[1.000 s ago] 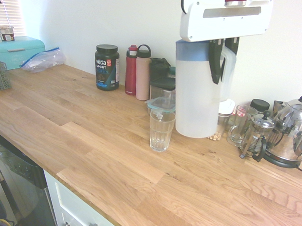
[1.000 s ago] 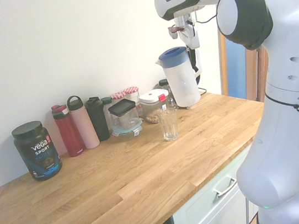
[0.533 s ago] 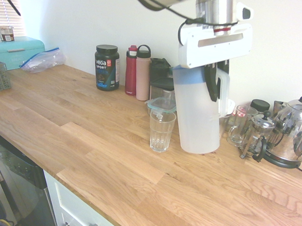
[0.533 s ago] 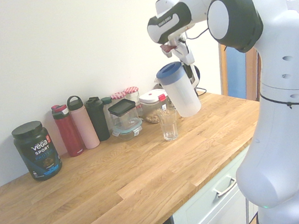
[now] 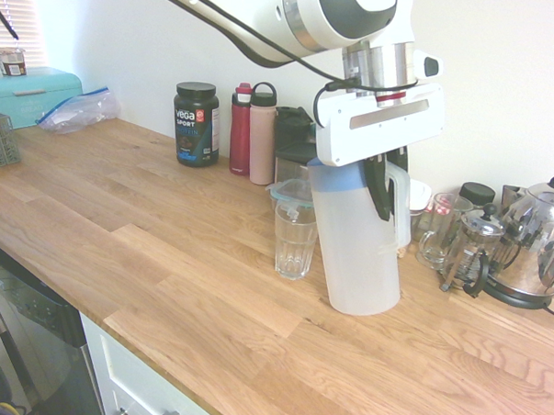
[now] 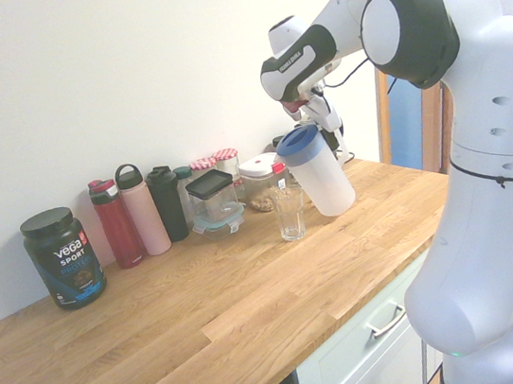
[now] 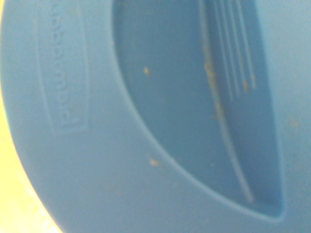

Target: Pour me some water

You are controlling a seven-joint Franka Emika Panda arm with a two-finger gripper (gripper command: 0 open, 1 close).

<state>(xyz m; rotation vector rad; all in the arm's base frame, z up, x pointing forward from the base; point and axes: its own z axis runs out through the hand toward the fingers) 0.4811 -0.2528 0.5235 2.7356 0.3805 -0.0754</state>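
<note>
Upper centre of first exterior view: end effector [image 5: 385, 189] clenched on handle of jug [image 5: 354, 238].
- Change: jug lowered since a second ago, now tilted, just right of glass [image 5: 295, 240] on table [image 5: 164, 258].
- Meaning: pour probably imminent; glass looks empty.
- Hidden: water unseen through frosted wall; wrist view only blurred blue lid [image 7: 146, 116].

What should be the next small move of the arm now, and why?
Probably tip the jug further toward the glass. The gripper, shut on the jug's handle, holds it slightly tilted beside the glass, which looks empty, and no water is seen flowing.
</note>
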